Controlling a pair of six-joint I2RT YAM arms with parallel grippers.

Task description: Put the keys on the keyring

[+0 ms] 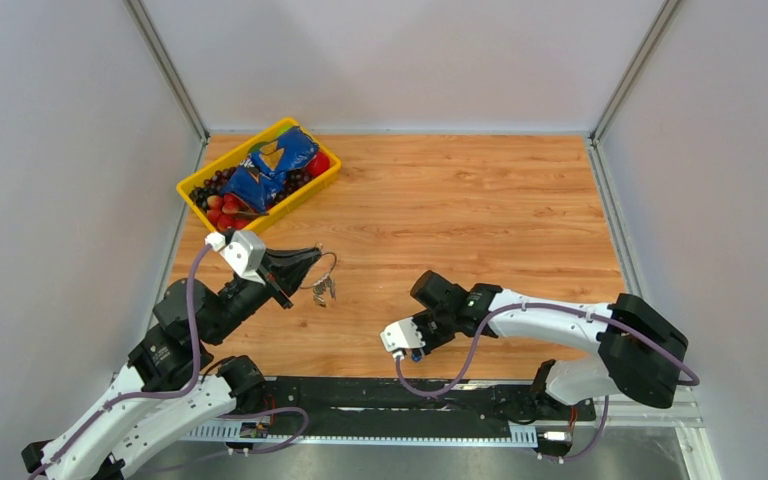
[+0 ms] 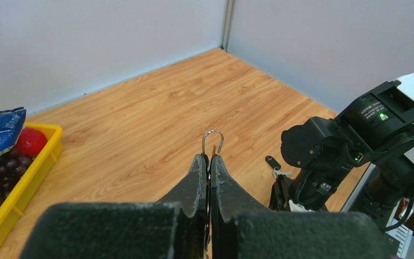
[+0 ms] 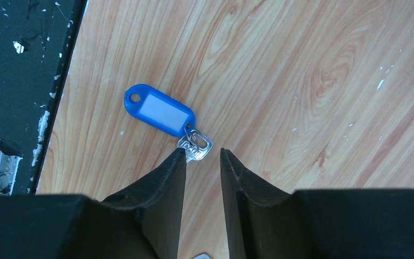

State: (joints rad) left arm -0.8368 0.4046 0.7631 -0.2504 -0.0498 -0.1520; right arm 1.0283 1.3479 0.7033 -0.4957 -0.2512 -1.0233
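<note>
My left gripper (image 1: 314,259) is shut on the keyring (image 1: 326,268), a thin silver wire ring held above the table, with a small cluster of keys (image 1: 322,292) hanging under it. In the left wrist view the ring's loop (image 2: 213,139) sticks out past the closed fingertips (image 2: 199,164). My right gripper (image 3: 202,155) is open, pointing down just above a silver key (image 3: 196,147) with a blue plastic tag (image 3: 159,112) lying on the wood. The key head lies beside the left fingertip (image 3: 179,159). A key with a black head (image 2: 273,161) lies on the table by the right arm.
A yellow tray (image 1: 305,196) with a blue bag, grapes and red fruit stands at the back left; its rim also shows in the left wrist view (image 2: 38,167). The black base strip (image 3: 16,81) runs right beside the blue tag. Grey walls enclose the table.
</note>
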